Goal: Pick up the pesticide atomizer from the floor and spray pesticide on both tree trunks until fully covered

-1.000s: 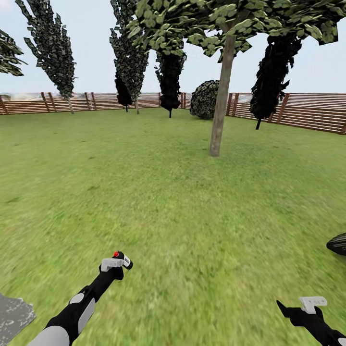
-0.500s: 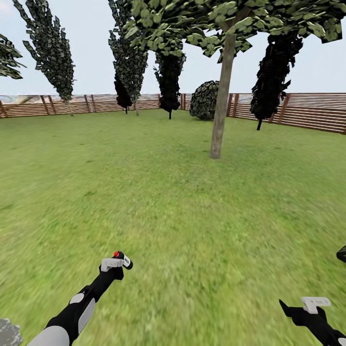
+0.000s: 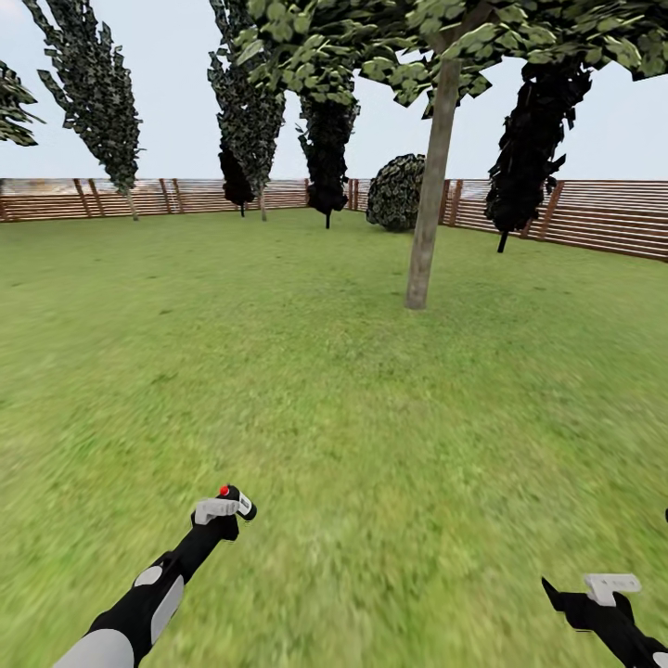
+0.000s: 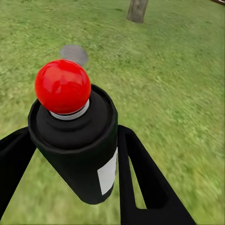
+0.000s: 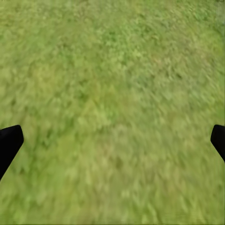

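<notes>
My left gripper (image 3: 223,507) is shut on the pesticide atomizer (image 3: 232,499), a small black bottle with a red top, held low over the grass floor (image 3: 353,417). In the left wrist view the atomizer (image 4: 77,140) stands upright between the two black fingers (image 4: 140,173), its white label facing out. One tree (image 3: 429,204) with a bare grey-brown trunk and light-green canopy stands ahead and to the right, some way off; its trunk base (image 4: 137,9) also appears in the left wrist view. My right gripper (image 3: 608,585) hangs open at the lower right, empty over grass (image 5: 112,117).
A brown slat fence (image 3: 594,218) bounds the lawn at the back. Dark cone-shaped trees (image 3: 327,158) and a round bush (image 3: 394,192) stand along it. A grey patch (image 4: 74,54) lies on the grass beyond the bottle. Open lawn lies between me and the tree.
The whole head view has shifted: the grey patch at the lower left and the dark object at the right edge slid out of frame. Both arms keep their pose.
</notes>
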You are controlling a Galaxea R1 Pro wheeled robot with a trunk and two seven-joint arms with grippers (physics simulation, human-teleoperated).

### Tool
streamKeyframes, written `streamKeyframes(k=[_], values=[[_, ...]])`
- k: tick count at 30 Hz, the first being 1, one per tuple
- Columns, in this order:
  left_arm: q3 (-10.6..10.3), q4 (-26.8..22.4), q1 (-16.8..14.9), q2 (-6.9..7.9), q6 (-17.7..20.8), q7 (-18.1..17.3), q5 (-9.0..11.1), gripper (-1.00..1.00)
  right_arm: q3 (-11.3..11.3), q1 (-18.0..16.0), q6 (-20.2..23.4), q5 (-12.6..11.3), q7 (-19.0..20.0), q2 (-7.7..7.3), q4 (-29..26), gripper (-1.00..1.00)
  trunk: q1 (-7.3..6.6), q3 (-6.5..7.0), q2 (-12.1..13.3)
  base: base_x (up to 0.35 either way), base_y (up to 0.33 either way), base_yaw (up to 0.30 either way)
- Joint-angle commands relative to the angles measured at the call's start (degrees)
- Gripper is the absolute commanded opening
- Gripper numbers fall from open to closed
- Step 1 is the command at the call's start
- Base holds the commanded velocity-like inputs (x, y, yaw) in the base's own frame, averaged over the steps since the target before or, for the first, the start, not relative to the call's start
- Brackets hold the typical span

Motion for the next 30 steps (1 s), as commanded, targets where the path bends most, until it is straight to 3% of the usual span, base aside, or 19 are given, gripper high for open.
streamKeyframes(k=[1,30], values=[[0.0,0.0,0.0,0.0,-0.1,0.2,0.0,-1.0,0.0,0.0,0.0,0.0,0.0,0.0,0.0,1.0,0.0,0.0,0.0,0.315,-0.081,0.0],[-0.2,0.0,0.0,0.0,0.0,0.2,0.0,-1.0,0.0,0.0,0.0,0.0,0.0,0.0,0.0,1.0,0.0,0.0,0.0,0.314,-0.152,0.0]])
